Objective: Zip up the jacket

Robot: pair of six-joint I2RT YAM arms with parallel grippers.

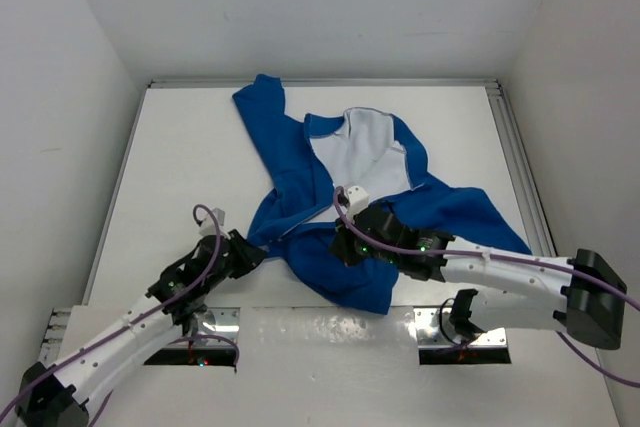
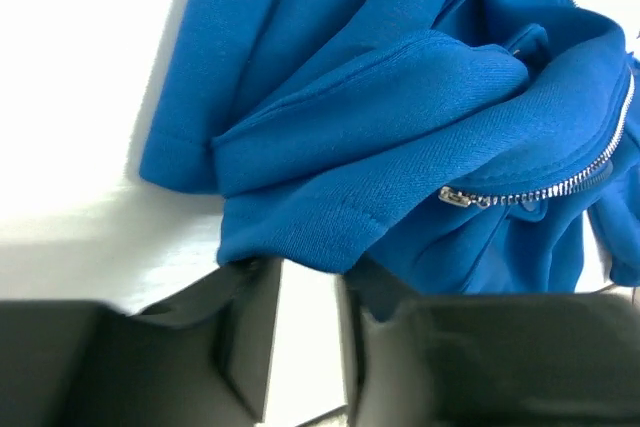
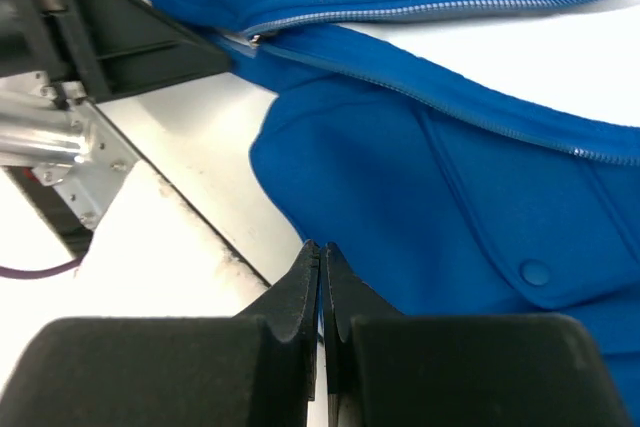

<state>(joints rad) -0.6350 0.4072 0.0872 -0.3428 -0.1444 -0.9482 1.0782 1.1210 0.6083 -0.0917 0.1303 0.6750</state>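
**Colleague:** Where is the jacket (image 1: 290, 182)?

**Me:** I see it crumpled in the middle of the desk (image 1: 180, 167). The front is open and the white lining (image 1: 365, 147) faces up on the far side. One sleeve points to the far left corner and another trails off to the right.

**Colleague:** And your left pincer (image 2: 305, 282)?

**Me:** It's at the near-left corner of the hem. On my wrist view its jaws stand a little apart with bare desk in the gap. The folded hem lies right at the fingertips, and I see nothing gripped between them.

**Colleague:** And the zipper (image 2: 550, 185)?

**Me:** It's undone. The two rows of teeth run apart, with desk showing between them. Its silver end piece (image 2: 455, 197) sits on the fold just beyond the left pincer.

**Colleague:** What about the right pincer (image 3: 320, 259)?

**Me:** Its jaws are pressed fully together, with the tips in the air above the jacket's near part, clear of the cloth. I see no cloth caught in there.
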